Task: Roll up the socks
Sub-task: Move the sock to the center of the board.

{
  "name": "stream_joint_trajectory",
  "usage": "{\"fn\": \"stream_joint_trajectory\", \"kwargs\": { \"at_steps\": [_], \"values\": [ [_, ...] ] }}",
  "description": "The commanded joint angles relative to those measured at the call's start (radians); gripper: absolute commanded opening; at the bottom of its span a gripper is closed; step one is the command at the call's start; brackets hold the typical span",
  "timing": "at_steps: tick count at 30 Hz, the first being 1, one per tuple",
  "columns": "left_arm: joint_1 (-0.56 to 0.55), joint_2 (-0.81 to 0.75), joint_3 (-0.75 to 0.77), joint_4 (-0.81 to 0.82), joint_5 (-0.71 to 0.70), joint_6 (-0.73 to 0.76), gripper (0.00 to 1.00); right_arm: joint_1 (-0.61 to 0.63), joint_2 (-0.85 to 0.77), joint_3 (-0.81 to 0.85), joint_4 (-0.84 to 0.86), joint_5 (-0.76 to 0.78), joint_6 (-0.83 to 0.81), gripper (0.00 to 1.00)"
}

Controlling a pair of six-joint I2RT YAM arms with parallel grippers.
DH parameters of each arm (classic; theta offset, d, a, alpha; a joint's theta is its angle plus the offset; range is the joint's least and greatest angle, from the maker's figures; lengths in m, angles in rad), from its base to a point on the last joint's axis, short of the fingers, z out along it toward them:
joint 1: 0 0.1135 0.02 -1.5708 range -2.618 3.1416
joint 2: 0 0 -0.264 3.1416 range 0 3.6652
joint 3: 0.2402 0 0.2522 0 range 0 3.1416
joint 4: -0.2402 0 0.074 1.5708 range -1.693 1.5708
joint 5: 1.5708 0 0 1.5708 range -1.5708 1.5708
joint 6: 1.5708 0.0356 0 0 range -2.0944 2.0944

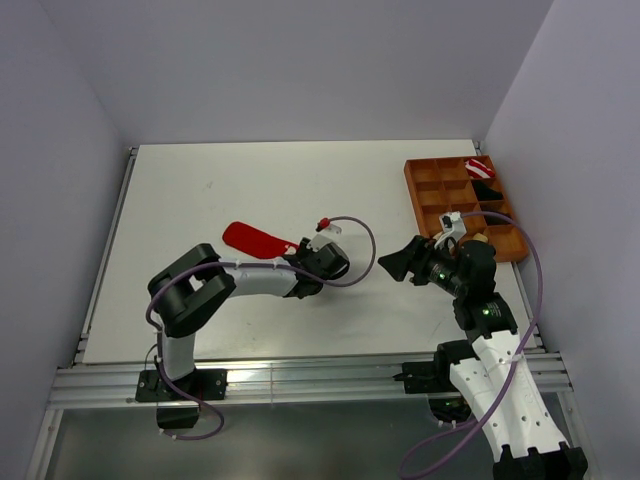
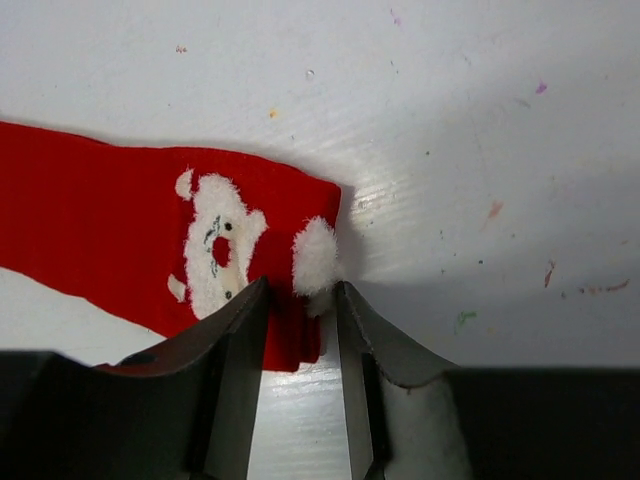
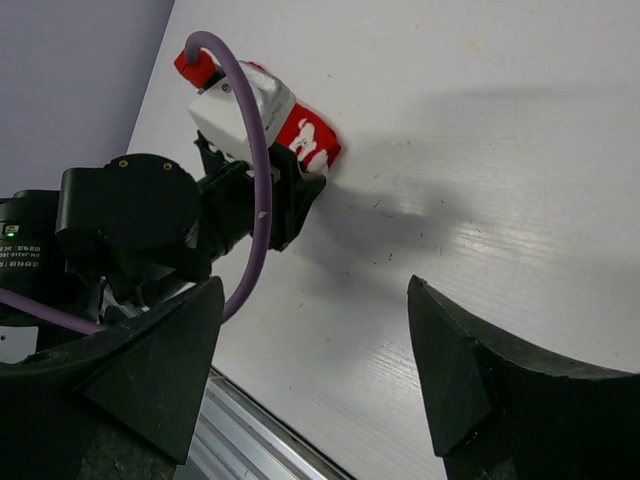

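Note:
The red sock lies flat on the white table, its cuff end with the white Santa mark toward the right. My left gripper is low at that cuff end. Its jaws stand narrowly apart, astride the sock's near corner, with bare table showing between them. The sock and the left gripper also show in the right wrist view. My right gripper is wide open and empty, above bare table to the right of the left gripper. The mustard and striped socks are in the tray.
An orange compartment tray stands at the right rear with a red-and-white rolled bundle, a black bundle and a mustard bundle in it. The left arm's purple cable loops up by its wrist. The table's front rail is near.

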Motion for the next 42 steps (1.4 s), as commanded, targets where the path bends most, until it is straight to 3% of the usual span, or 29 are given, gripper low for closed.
{"fn": "stream_joint_trajectory", "kwargs": {
  "at_steps": [1,4,7,9,16,24,34,42],
  "values": [
    [0.004,0.087,-0.001,-0.103,0.061,-0.034,0.39,0.008,-0.012,-0.002,0.027,0.0,-0.016,0.81],
    [0.014,0.107,0.007,-0.109,0.068,-0.043,0.34,0.008,-0.008,-0.008,0.036,-0.01,-0.01,0.81],
    [0.024,0.124,0.02,-0.118,0.07,-0.052,0.18,0.008,-0.003,-0.008,0.045,-0.016,-0.006,0.81],
    [0.028,0.131,0.031,-0.118,0.076,-0.058,0.01,0.008,-0.001,-0.008,0.046,-0.017,-0.006,0.81],
    [0.034,0.09,0.042,-0.1,0.175,-0.09,0.0,0.008,0.006,-0.02,0.088,-0.039,0.008,0.81],
    [0.042,-0.05,0.025,-0.011,0.471,-0.195,0.0,0.034,0.046,-0.054,0.171,-0.033,0.066,0.79],
    [0.171,-0.157,-0.11,0.208,0.813,-0.397,0.01,0.217,0.199,-0.052,0.278,0.156,0.172,0.74],
    [0.257,-0.189,-0.194,0.334,0.946,-0.501,0.0,0.386,0.405,-0.031,0.304,0.383,0.296,0.73]
  ]
}}
